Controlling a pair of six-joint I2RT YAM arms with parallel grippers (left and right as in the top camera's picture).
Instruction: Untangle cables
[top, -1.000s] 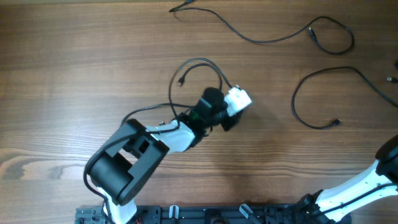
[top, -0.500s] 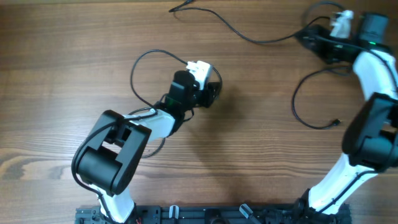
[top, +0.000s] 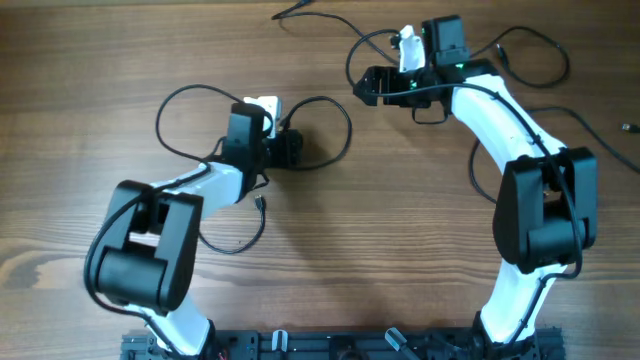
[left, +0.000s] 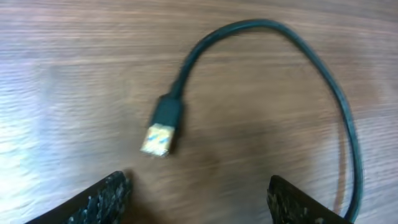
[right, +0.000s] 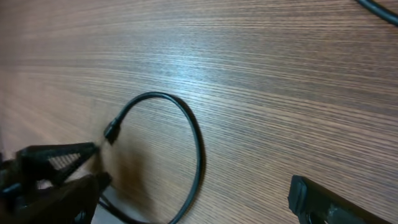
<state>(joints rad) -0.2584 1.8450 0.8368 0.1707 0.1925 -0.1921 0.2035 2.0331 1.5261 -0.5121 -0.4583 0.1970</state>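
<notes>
Black cables (left: 168, 112), three, lie loose; left fingers (left: 104, 198) and right fingers (right: 57, 159), two apiece, spread wide, empty.

Left arm (top: 205, 185) and right arm (top: 490, 105): white shells on the links, black housings at the joints. White camera block (top: 262, 105) at each wrist. Green light (top: 456, 68) lit on the right wrist. Left gripper (left: 199, 186): fingers (left: 102, 198) black, with finely ribbed faces. Base rail (top: 330, 345) black.
</notes>
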